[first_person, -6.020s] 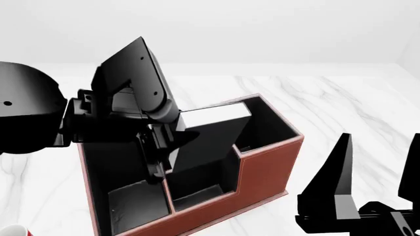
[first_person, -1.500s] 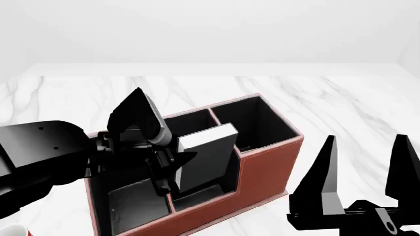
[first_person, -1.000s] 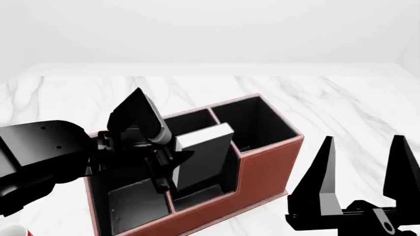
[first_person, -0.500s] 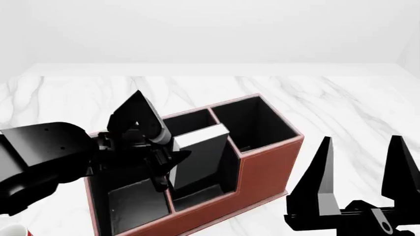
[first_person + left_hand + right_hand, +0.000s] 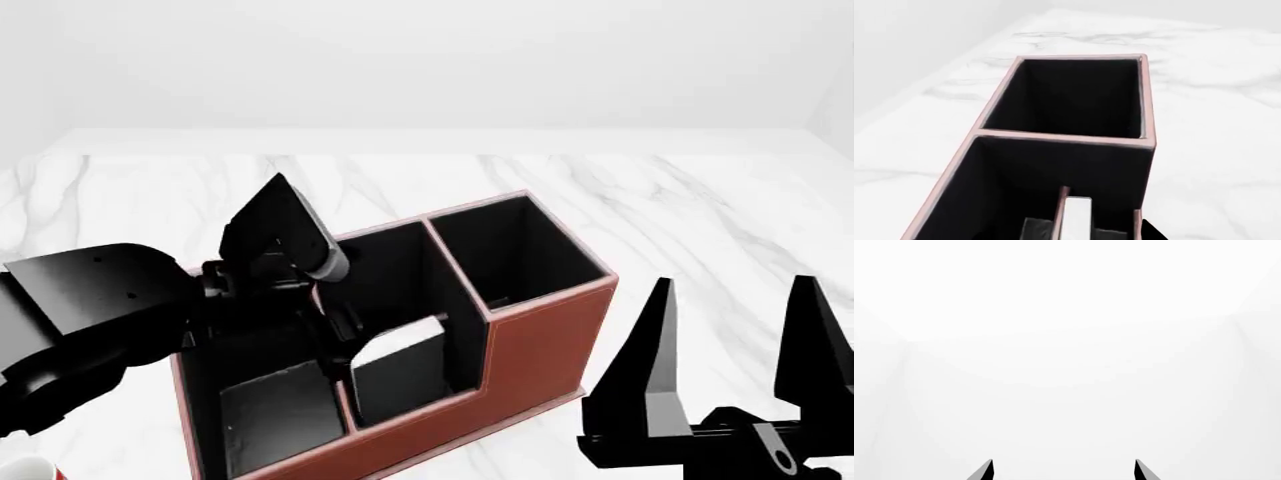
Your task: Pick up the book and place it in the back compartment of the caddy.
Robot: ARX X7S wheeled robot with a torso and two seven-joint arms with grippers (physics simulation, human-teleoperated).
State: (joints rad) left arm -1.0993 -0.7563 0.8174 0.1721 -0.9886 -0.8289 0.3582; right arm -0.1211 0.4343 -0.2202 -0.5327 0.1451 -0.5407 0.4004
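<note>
The reddish-brown caddy (image 5: 541, 345) stands on the marble table, its taller end at the far right. The black book (image 5: 400, 378) leans low inside a nearer compartment, white page edges (image 5: 400, 342) up, beside a thin divider (image 5: 1062, 195). The tall end compartment (image 5: 514, 255) behind it holds nothing. My left gripper (image 5: 342, 335) hovers over the caddy just left of the book, open, off the book. In the left wrist view the book's white edge (image 5: 1077, 217) shows below the empty far compartment (image 5: 1074, 95). My right gripper (image 5: 731, 345) stands open to the caddy's right, holding nothing.
A red-and-white mug (image 5: 20, 468) peeks in at the lower left corner. The marble tabletop (image 5: 694, 210) runs back to a white wall. The right wrist view shows only two fingertips (image 5: 987, 470) against blank white.
The book has slid out of my left gripper and dropped deeper into the compartment. The left gripper has stayed over the caddy. The right arm has barely moved.
</note>
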